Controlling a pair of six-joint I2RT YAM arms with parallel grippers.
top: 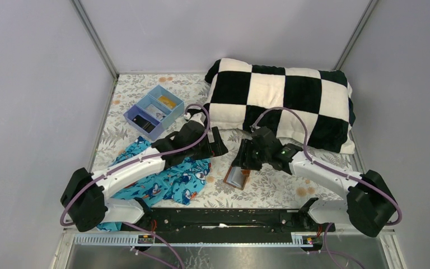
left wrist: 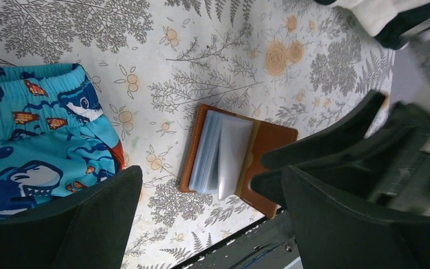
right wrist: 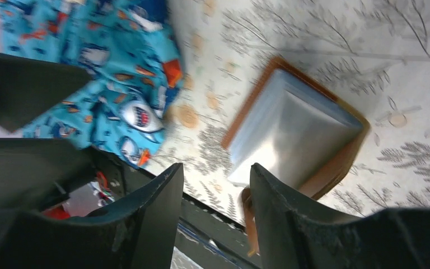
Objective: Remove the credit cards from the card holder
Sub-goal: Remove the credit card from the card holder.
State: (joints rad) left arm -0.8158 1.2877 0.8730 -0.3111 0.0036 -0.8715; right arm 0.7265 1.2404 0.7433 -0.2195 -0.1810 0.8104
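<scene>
Just above the card holder point(right wrist: 297, 129), the right hand point(right wrist: 215, 171) hangs half-spread.

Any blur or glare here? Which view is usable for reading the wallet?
Top external: sharp, with flat even light and no glare, but the brown leather card holder looks tiny. Left wrist: the card holder and floral tablecloth are crisp, and only the black right arm at the edge smears. Right wrist: motion blur throughout, the holder's pale sleeves are smeared and the blue shark-print cloth is soft.

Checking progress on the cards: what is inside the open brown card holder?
The card holder holds pale grey sleeves, fanned open. Whether cards sit inside the sleeves cannot be seen; the sleeves cover them.
</scene>
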